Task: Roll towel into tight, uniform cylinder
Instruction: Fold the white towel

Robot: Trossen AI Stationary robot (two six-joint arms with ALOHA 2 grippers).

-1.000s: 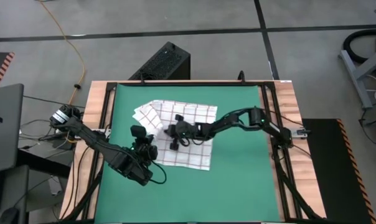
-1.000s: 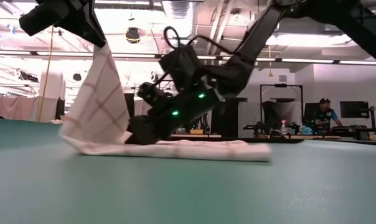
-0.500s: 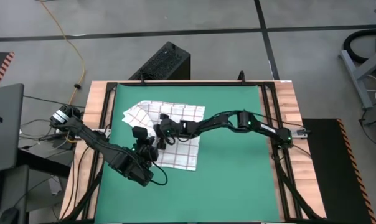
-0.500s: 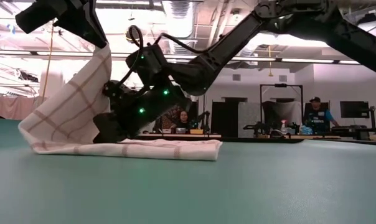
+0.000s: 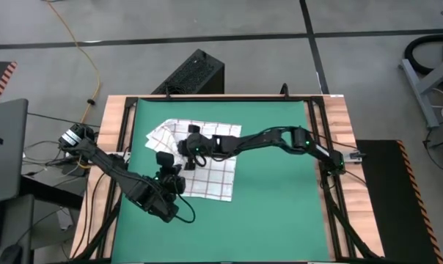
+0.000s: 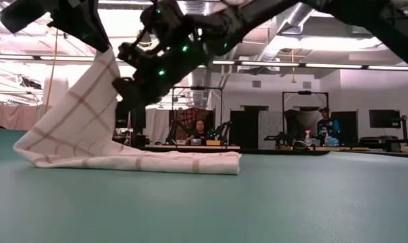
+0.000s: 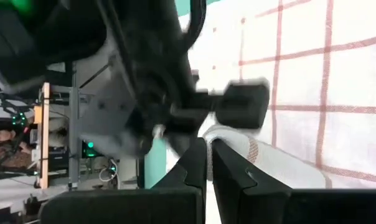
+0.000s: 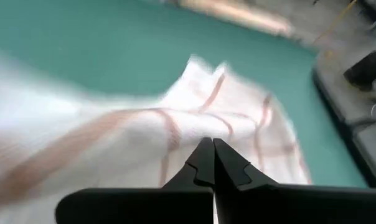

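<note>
On the left half of the green mat [image 5: 280,191], the towel [image 5: 210,172] is lying partly flat and partly lifted. Its flat portion is running roughly from the mat's far-left area toward the near centre, its longer side lying slightly askew to the mat's edges rather than square with them. In the low view the towel [image 6: 89,142] is forming a folded shape: one layer is resting on the mat, and the left end is rising in a slanted sheet to the left gripper [image 6: 99,42], whose fingers are pressed together on the cloth's raised edge. The left wrist view is confirming this, showing the left gripper [image 7: 208,163] nipping a rolled-over hem of the checked cloth [image 7: 300,93].

Toward the centre, the right arm is reaching across from the right side of the table, and the right gripper [image 5: 186,149] is hanging over the towel's far portion. Its fingers are pressed together; the right wrist view is showing the closed tips [image 8: 208,163] above the cloth [image 8: 225,118], and I cannot tell whether any fabric is caught between them.

To the right, the towel's free edge [image 6: 234,162] is lying flat on the mat. Beyond it, the right half of the mat is offering open room out to the wooden table border [image 5: 346,147].
</note>
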